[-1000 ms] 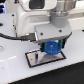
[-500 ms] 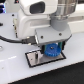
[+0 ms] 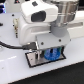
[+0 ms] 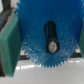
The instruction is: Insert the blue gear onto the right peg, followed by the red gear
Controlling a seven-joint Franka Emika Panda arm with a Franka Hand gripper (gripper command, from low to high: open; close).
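The blue gear (image 3: pixel 50 55) sits low over the grey black-edged plate (image 3: pixel 35 61), between my gripper's fingers. My gripper (image 3: pixel 50 53) is shut on it. In the wrist view the blue gear (image 4: pixel 35 30) fills the picture. The dark right peg (image 4: pixel 50 39) stands inside its centre hole. A green finger pad (image 4: pixel 9 42) presses against the gear's toothed rim. The red gear is not in view. The plate's other pin (image 3: pixel 36 53) shows as a thin dark upright on the exterior view's left of the gear.
The white arm body (image 3: pixel 42 20) hangs over the plate and hides much of the table behind it. A black cable (image 3: pixel 7 44) runs along the exterior view's left. The white table (image 3: pixel 15 72) lies around the plate.
The gripper has come down with the blue gear, which now sits lower, close to the plate with the peg in its hole.
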